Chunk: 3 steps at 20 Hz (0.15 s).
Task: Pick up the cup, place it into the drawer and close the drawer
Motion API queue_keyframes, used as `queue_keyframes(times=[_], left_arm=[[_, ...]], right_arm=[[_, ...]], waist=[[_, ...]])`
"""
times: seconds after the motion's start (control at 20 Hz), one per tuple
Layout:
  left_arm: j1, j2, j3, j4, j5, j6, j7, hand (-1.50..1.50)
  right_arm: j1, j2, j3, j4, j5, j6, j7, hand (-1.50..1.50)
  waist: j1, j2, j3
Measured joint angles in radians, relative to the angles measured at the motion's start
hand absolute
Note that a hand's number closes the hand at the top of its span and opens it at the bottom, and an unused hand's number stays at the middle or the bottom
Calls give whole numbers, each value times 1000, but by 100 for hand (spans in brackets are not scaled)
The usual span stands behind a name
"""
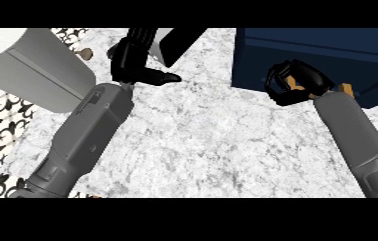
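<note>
Head view: right robot hand [295, 82] is curled round an orange-brown cup [297, 83], mostly hidden, held at the near edge of the dark blue drawer [310, 55] at far right. Left robot hand [136, 57] rests with fingers straight at far centre over the marble worktop [214, 145].

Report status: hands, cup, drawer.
Left hand open, fingers up, upper left, holding nothing. Right hand curled round something orange-brown, likely the cup, at the dark blue drawer unit. Nothing seen blocking.
</note>
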State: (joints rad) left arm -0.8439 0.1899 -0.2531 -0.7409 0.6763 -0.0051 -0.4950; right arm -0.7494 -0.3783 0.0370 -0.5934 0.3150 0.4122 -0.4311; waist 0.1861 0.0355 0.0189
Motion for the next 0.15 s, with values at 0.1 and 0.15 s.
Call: queue_keyframes(times=[0.1, 0.15], left_arm=[[3, 2, 0, -6, 2, -7, 4, -150], [7, 2, 0, -8, 4, -9, 5, -150]], right_arm=[[5, -6, -3, -8, -10, 18, 2, 150], [7, -9, -4, -12, -15, 28, 4, 150]], waist=[[5, 1, 1], [6, 2, 2]])
